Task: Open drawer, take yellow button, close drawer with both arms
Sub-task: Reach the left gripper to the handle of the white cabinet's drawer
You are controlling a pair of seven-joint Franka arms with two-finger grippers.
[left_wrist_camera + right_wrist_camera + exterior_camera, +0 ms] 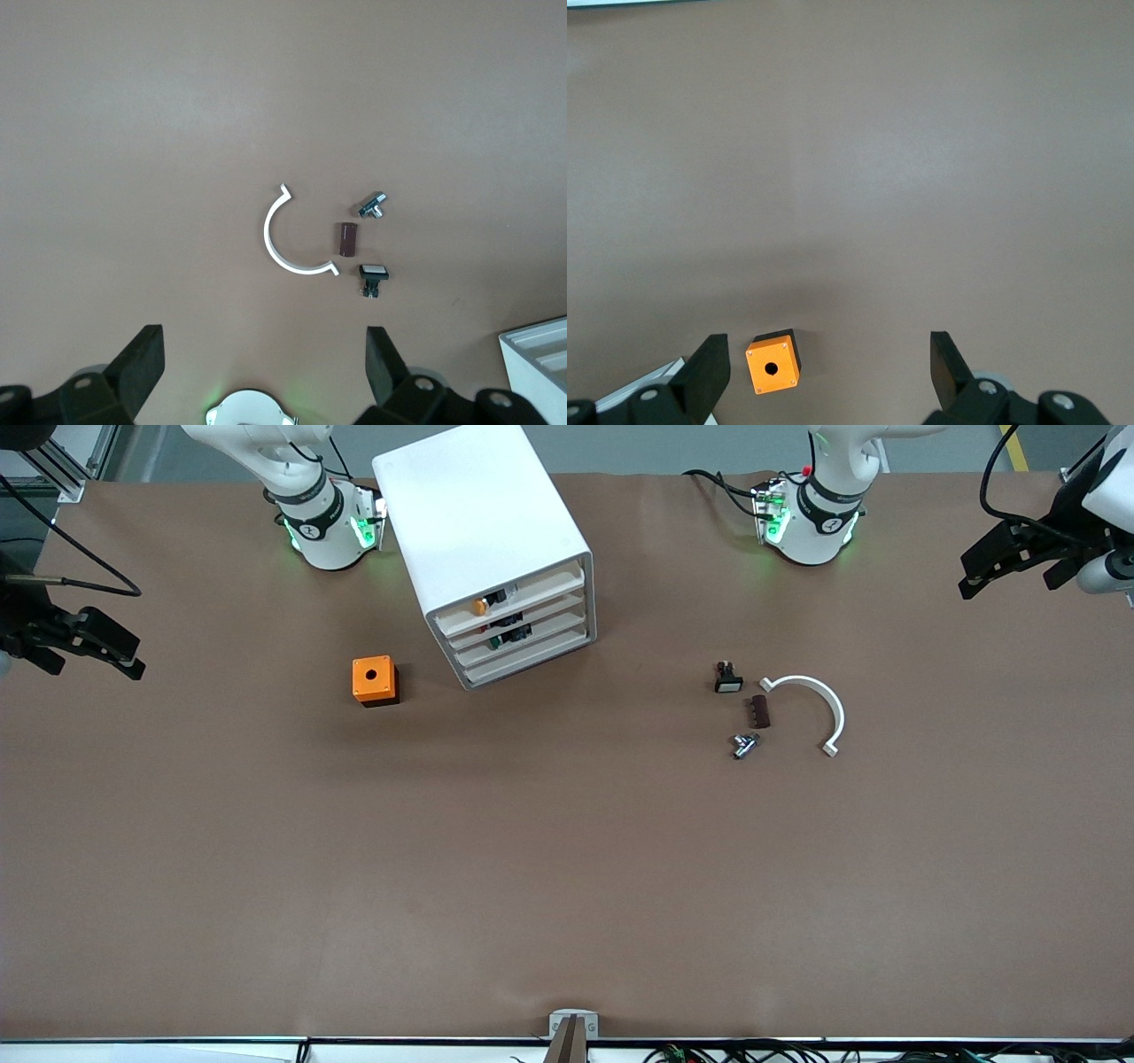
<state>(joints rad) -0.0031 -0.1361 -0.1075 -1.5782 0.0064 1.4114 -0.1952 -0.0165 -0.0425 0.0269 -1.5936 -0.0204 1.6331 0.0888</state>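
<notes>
The white cabinet stands between the two arm bases, its four drawers facing the front camera. The topmost drawer is shut. The button shows through that drawer's front as an orange cap with a dark body. My left gripper hangs open and empty over the left arm's end of the table; in the left wrist view its fingers are wide apart. My right gripper hangs open and empty over the right arm's end, and it also shows in the right wrist view.
An orange cube with a round hole sits beside the cabinet. Toward the left arm's end lie a black switch with a white face, a brown block, a metal piece and a white arc.
</notes>
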